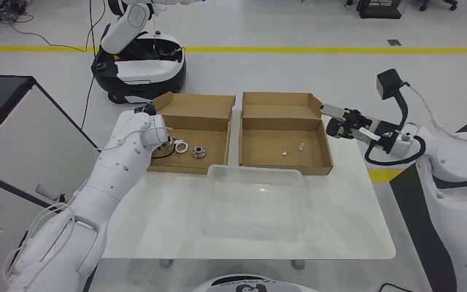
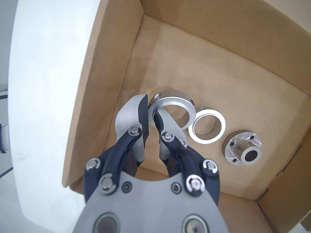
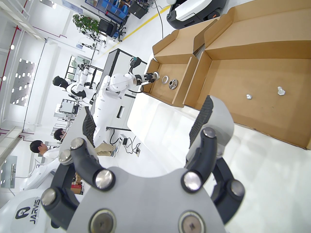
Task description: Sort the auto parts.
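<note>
Inside the left cardboard box (image 1: 191, 115), a shaft collar (image 2: 170, 101) is clamped by the left gripper (image 2: 150, 115), a second collar (image 2: 207, 128) and flanged hub (image 2: 243, 150) lying at its 3 o'clock; the right gripper (image 3: 148, 110) is held wide.

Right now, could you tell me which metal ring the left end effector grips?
The tilted ring, pinched at its rim, farthest from the flanged hub; the other ring lies flat.

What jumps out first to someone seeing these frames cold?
The left gripper pinches the rim of a tilted metal ring in the left cardboard box, beside a second ring and a flanged hub. The right gripper hangs open beside the right box, which holds two small metal parts. A clear tray sits in front of both boxes.
</note>
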Tool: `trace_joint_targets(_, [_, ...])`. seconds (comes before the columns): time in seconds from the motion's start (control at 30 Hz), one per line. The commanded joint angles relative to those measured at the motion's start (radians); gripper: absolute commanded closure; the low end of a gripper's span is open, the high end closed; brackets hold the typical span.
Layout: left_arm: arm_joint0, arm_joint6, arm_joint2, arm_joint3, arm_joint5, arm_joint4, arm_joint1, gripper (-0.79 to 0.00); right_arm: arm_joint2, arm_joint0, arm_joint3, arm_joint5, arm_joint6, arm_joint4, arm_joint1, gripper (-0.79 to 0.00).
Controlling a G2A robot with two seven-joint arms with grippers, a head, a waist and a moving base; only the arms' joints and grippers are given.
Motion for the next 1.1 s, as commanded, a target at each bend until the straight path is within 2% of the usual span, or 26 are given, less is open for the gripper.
trace_joint_targets(0.0, [0.005, 0.001, 0.001, -0.001, 0.000, -0.001, -0.003, 0.000, 0.000, 0.000, 0.000, 0.000, 0.000, 0.000, 0.000, -0.785])
trace_joint_targets(0.47, [-0.004, 0.008, 0.009, 0.061, 0.005, 0.011, -0.028, 0.000, 0.000, 0.000, 0.000, 0.000, 0.000, 0.000, 0.000, -0.785])
trace_joint_targets(0.5, [-0.005, 0.008, 0.009, 0.064, 0.006, 0.013, -0.030, -0.099, 0.000, 0.000, 0.000, 0.000, 0.000, 0.000, 0.000, -0.785])
trace_joint_targets(0.53, [-0.005, 0.006, 0.009, 0.066, 0.006, 0.015, -0.031, -0.268, 0.000, 0.000, 0.000, 0.000, 0.000, 0.000, 0.000, -0.785])
trace_joint_targets(0.57, [-0.006, 0.005, 0.007, 0.067, 0.006, 0.015, -0.032, -0.366, 0.000, 0.000, 0.000, 0.000, 0.000, 0.000, 0.000, -0.785])
trace_joint_targets(0.6, [-0.005, 0.005, 0.006, 0.069, 0.007, 0.015, -0.033, -0.573, 0.000, 0.000, 0.000, 0.000, 0.000, 0.000, 0.000, -0.785])
trace_joint_targets(0.63, [-0.005, 0.006, 0.005, 0.069, 0.006, 0.016, -0.034, -0.739, 0.000, 0.000, 0.000, 0.000, 0.000, 0.000, 0.000, -0.785])
trace_joint_targets(0.67, [-0.003, 0.008, 0.005, 0.070, 0.006, 0.020, -0.035, -0.785, 0.000, 0.000, 0.000, 0.000, 0.000, 0.000, 0.000, -0.785])
trace_joint_targets(0.9, [0.005, 0.013, -0.016, 0.063, 0.017, 0.038, -0.034, -0.785, 0.000, 0.000, 0.000, 0.000, 0.000, 0.000, 0.000, -0.785])
trace_joint_targets(1.07, [0.019, 0.018, -0.051, 0.007, 0.031, 0.056, -0.025, -0.785, 0.000, 0.000, 0.000, 0.000, 0.000, 0.000, 0.000, -0.785])
